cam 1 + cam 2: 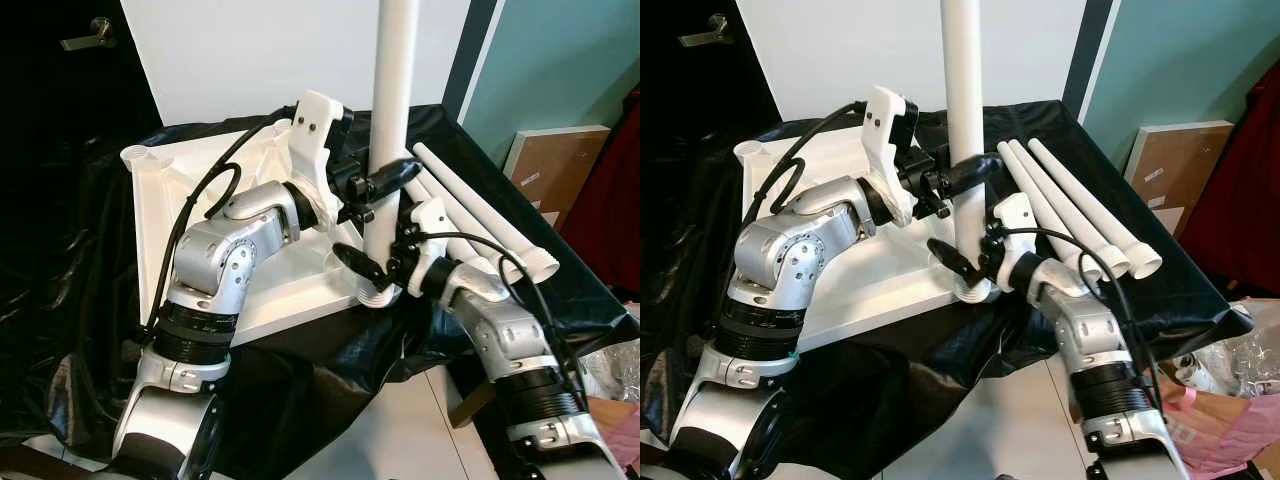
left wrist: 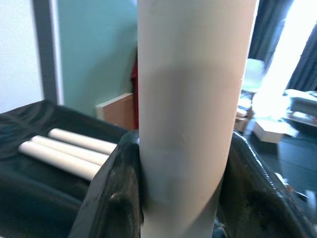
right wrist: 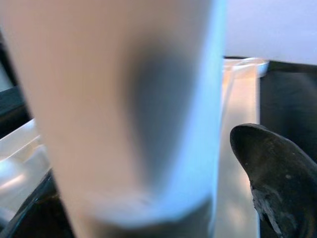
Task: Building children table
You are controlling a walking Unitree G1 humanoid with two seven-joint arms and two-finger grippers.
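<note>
At the centre of the left eye view, an upright white table leg [image 1: 396, 120] is held with its foot just above the corner socket [image 1: 378, 292] of an upside-down white children's table top [image 1: 250, 290], which lies on a black plastic sheet [image 1: 70, 260] spread over the work surface. The left gripper [image 1: 385, 182] is clamped on the leg partway up, while the right gripper [image 1: 375, 262] is open around it lower down, just above the socket. Right of the leg lie three spare table legs [image 1: 480, 215], side by side on the sheet. A second socket [image 1: 140, 155] at the upper left corner of the table top is empty, and no socket holds a leg yet. In the right eye view the same leg [image 1: 965, 90] rises out of the top of the frame, and a cardboard panel [image 1: 1175, 160] leans against the teal wall at the right. The left wrist view shows black fingers [image 2: 111, 193] pressed to both sides of the leg [image 2: 190, 114], with the spare legs [image 2: 69, 148] at lower left. The right wrist view shows the blurred leg [image 3: 124, 109] close up and one finger [image 3: 277, 168] at lower right. Judging by this, the step in hand is seating the first leg; the next move probably calls for turning or pressing it home while keeping it vertical.
</note>
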